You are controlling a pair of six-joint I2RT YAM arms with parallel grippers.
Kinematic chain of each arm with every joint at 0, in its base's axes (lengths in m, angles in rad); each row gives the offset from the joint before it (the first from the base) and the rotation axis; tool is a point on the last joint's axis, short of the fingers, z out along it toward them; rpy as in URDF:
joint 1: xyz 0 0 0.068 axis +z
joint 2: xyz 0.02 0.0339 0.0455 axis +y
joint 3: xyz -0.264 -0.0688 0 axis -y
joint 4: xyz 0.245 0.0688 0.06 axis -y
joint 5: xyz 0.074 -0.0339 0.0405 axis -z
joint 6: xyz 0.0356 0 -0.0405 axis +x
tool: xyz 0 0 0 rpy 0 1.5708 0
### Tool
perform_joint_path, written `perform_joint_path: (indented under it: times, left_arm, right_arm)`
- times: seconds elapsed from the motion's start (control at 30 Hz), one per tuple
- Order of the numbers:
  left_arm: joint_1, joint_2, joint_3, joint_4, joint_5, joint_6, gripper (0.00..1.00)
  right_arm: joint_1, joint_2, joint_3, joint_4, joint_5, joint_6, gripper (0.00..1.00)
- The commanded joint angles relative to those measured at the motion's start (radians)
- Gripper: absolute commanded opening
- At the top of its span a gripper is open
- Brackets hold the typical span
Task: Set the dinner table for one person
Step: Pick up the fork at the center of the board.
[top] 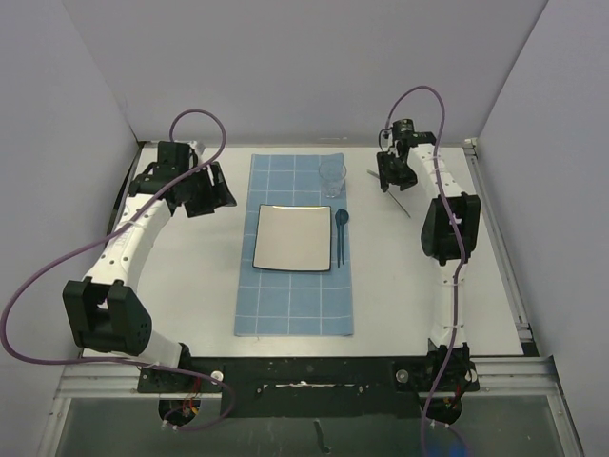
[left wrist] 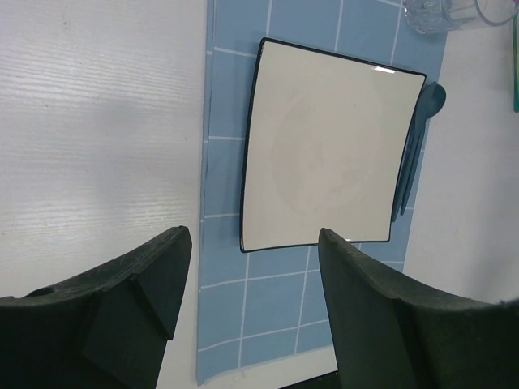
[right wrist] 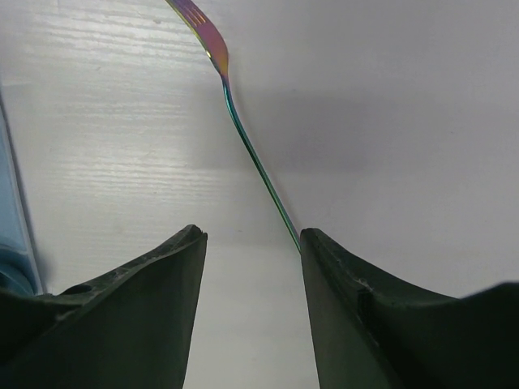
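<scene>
Across the whole top view, white worktop (top: pixel 190 276), black rail at its near edge. At its middle, a blue gridded mat (top: pixel 295 314) carries a square plate (top: pixel 293 238); spoon (top: pixel 340 238) just right of the plate, glass (top: pixel 332 176) at the far right corner. Left end effector (left wrist: pixel 253 233): fingers apart, nothing between them. Right end effector (right wrist: pixel 251 235): fingers apart, low over a fork (right wrist: pixel 243 134) on bare worktop.

The table (top: pixel 190 286) is white with faint fine grain lines, and the rail (top: pixel 304 373) at its near edge is black. The mat (top: pixel 285 314) is blue with a white grid. The plate (top: pixel 293 238) is cream-white with a thin black rim. The spoon (top: pixel 340 238) is dark teal and the glass (top: pixel 332 176) is clear. The fork (right wrist: pixel 243 130) shimmers pink, gold, green and blue. The left gripper (left wrist: pixel 253 235) and right gripper (right wrist: pixel 251 233) are black. The cables (top: pixel 199 111) are purple.
</scene>
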Motion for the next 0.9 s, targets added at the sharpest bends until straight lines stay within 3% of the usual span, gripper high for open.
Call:
perform_joint_path:
  times: [0.0, 0.7, 0.87]
  left_arm:
    - [0.011, -0.016, 0.003, 0.041, 0.025, 0.008, 0.62]
    - [0.017, -0.064, 0.015, -0.014, 0.047, -0.005, 0.62]
    - [0.017, -0.068, 0.015, -0.018, 0.054, -0.016, 0.62]
  right_arm:
    - [0.000, -0.010, -0.033, 0.064, -0.021, 0.005, 0.50]
    - [-0.045, 0.068, -0.054, 0.128, -0.040, -0.009, 0.48]
    - [-0.044, 0.086, -0.053, 0.130, -0.054, 0.001, 0.21]
